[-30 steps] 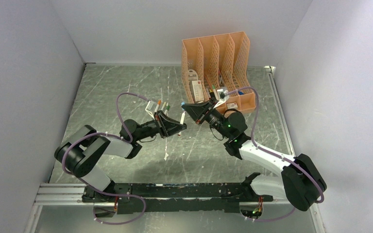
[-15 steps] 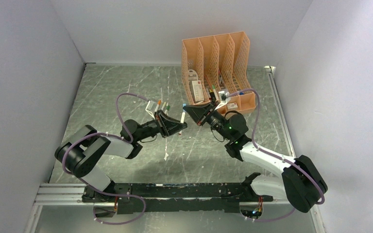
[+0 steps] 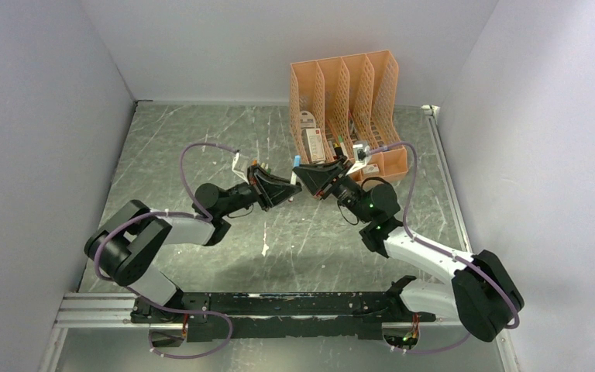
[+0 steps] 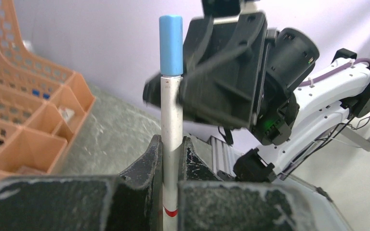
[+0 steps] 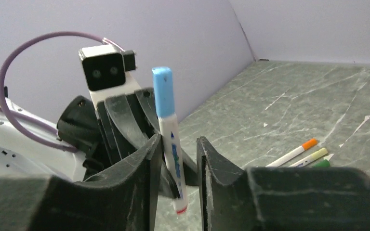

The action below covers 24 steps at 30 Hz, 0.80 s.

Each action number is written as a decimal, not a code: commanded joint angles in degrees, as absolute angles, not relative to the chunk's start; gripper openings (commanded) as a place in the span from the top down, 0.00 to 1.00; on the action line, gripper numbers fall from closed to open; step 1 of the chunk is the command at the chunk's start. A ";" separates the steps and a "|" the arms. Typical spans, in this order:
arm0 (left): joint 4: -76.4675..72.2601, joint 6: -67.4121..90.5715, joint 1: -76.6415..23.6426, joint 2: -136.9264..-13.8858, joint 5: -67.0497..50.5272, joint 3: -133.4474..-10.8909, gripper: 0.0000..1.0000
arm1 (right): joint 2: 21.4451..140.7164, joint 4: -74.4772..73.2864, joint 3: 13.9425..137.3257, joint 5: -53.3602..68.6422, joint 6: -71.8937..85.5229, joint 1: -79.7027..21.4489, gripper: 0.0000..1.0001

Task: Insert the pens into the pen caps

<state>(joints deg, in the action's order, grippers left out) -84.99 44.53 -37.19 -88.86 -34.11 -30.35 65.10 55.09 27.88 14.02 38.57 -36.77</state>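
Since a second ago my left arm has swung up and in toward the right one. The right gripper [image 3: 307,175] has let its jaws out, and the blue cap [image 4: 171,43] it carried then now sits on the pen [image 4: 171,120]. The left gripper [image 4: 172,144] is clamped tight on that pen's white barrel and holds it upright, with the cap on top well above the fingers. From the right wrist I see the capped pen standing between the right fingers [image 5: 139,163], which are parted. The pen sits close to one finger, with an open gap to the other.

The two grippers meet nose to nose over the table [image 3: 194,132], toward its far side. The peach organiser [image 3: 345,85] stands just behind the right gripper against the back wall, so room is tight there. To the left, open tabletop runs to the side wall, and there is open tabletop toward the arm bases too. Three other pens [image 5: 294,153] lie side by side on the table.
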 commanded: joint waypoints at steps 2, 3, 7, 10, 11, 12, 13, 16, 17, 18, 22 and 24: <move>-90.36 41.29 -33.84 -85.14 -39.21 -32.89 0.93 | 58.70 43.95 28.01 12.78 33.96 -36.67 0.64; -92.01 42.59 -32.50 -85.44 -40.42 -32.48 0.93 | 57.16 42.61 28.03 11.80 33.31 -36.61 0.63; -100.94 49.19 -28.74 -87.72 -46.06 -31.57 0.93 | 52.98 36.62 29.86 10.37 31.63 -36.14 0.61; -103.72 52.34 -27.95 -89.69 -50.97 -32.41 0.93 | 52.72 34.00 32.58 13.32 30.83 -35.11 0.53; -103.79 52.85 -28.03 -90.10 -52.73 -33.00 0.93 | 52.96 33.76 33.47 14.65 30.65 -34.88 0.50; -103.85 53.55 -28.08 -90.33 -54.63 -33.50 0.93 | 53.32 33.64 34.45 16.07 30.49 -34.59 0.48; -103.86 53.78 -28.23 -90.24 -55.83 -33.78 0.93 | 53.86 33.35 35.49 17.37 30.38 -34.34 0.45; -103.80 52.62 -29.22 -89.03 -58.47 -34.08 0.93 | 56.34 31.71 39.04 20.22 29.35 -34.12 0.39; -103.78 52.49 -29.38 -88.67 -59.13 -34.21 0.93 | 57.34 31.37 40.04 21.02 28.94 -34.14 0.37; -103.73 52.47 -29.49 -88.35 -59.49 -34.33 0.93 | 58.22 31.29 40.81 21.83 28.83 -34.04 0.36; -102.87 51.11 -29.53 -87.57 -59.20 -34.04 0.93 | 61.62 30.29 43.69 24.15 28.79 -34.02 0.34; -102.36 50.36 -29.53 -87.50 -58.30 -33.53 0.93 | 62.80 28.96 45.06 24.47 29.02 -34.12 0.34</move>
<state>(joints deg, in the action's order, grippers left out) -87.85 51.81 -29.26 -89.08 -56.99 -32.95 60.93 31.88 42.19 21.39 29.80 -34.41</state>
